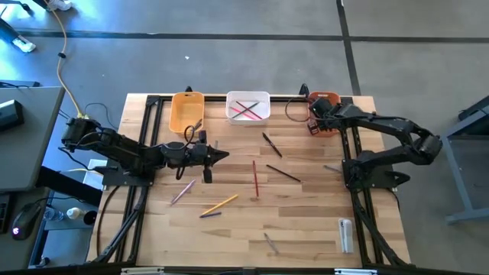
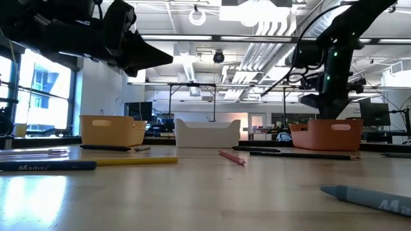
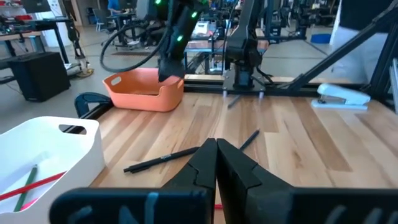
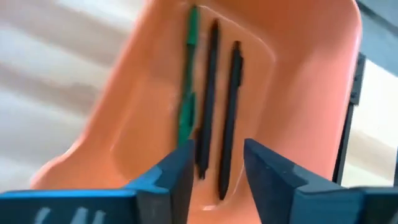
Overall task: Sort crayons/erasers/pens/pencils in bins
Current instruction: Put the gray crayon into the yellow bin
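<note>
My right gripper (image 4: 214,168) is open and empty, just above the red-orange bin (image 1: 325,101) at the table's far right. In that bin lie two black pens (image 4: 225,118) and a green pen (image 4: 186,93). My left gripper (image 1: 223,155) is shut and empty, held above the table's middle left, pointing toward the right edge. Two black pens (image 1: 272,145) (image 1: 283,173) lie on the table beyond it. The white bin (image 1: 248,107) holds red, pink and green pencils. The yellow-orange bin (image 1: 187,111) stands at the far left.
On the table lie a red pencil (image 1: 255,177), a pink pencil (image 1: 182,192), a yellow pencil (image 1: 221,204), a dark crayon (image 1: 210,215), a grey stick (image 1: 271,243) and a whitish oblong item (image 1: 345,233) near the front right. A black frame runs around the table's edges.
</note>
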Robot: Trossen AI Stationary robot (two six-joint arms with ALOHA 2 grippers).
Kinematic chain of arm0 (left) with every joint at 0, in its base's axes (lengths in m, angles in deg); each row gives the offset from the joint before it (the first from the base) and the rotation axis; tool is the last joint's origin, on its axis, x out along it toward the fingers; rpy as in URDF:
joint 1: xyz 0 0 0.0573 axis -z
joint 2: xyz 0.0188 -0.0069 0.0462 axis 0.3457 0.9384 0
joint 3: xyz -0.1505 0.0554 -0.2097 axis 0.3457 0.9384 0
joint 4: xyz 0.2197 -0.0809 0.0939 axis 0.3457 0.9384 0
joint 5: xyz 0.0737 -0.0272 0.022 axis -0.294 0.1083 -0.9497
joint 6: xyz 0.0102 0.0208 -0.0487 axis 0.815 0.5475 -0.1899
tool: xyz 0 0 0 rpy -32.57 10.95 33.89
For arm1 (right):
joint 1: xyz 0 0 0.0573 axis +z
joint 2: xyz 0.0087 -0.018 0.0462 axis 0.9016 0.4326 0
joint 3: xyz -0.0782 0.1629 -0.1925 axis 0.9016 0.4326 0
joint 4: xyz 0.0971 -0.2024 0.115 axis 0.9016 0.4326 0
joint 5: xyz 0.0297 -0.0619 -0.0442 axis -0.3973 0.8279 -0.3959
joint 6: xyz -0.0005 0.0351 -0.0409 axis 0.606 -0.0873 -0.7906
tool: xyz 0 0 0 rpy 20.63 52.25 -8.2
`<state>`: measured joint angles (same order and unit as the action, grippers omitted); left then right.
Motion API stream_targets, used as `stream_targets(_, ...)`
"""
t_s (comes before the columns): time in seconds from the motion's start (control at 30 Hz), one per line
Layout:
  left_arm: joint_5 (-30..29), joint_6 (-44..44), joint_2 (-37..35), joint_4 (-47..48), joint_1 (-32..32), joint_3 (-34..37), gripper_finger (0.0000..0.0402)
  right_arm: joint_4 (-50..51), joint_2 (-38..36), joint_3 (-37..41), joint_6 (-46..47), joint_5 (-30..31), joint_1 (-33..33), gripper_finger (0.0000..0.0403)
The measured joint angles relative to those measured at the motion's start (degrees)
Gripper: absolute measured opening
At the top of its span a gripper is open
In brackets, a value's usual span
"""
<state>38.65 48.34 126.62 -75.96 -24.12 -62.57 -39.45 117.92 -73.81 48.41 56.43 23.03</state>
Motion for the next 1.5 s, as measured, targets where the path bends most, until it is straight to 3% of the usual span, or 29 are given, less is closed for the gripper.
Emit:
stream_targets(0.2,0.02,0.62,0.02,0.52,0.01,0.00,0.0000,2.41,-9.42,0.00,-1.42,-3.67,9.46,0.0015)
stream_targets(0.33,1.30,0.63,0.02,0.52,0.26,0.00,0.0000,1.84,-14.95,0.00,0.25,-6.14,19.28,0.0020)
stream_targets(0.53,4.21,0.46,1.09,0.54,0.31,0.00,0.0000,1.22,-14.74,0.00,7.73,-0.10,37.50,0.0003)
stream_targets(0.73,6.29,0.00,4.78,-0.48,0.37,-0.01,0.0000,-3.94,-7.15,0.00,15.64,0.92,53.70,0.0003)
stream_targets(0.97,6.12,-0.39,7.47,-1.34,0.63,-0.02,0.0000,-9.74,6.75,-2.16,30.27,0.11,69.45,0.0000)
stream_targets(1.23,6.05,-0.83,7.63,-1.40,1.25,-0.02,0.0000,-4.95,23.39,-18.01,40.59,-2.00,80.15,0.0000)
stream_targets(1.5,6.03,-0.48,7.63,-1.40,1.77,-0.02,0.0000,3.61,36.64,-35.76,50.16,-6.19,84.03,0.0020)
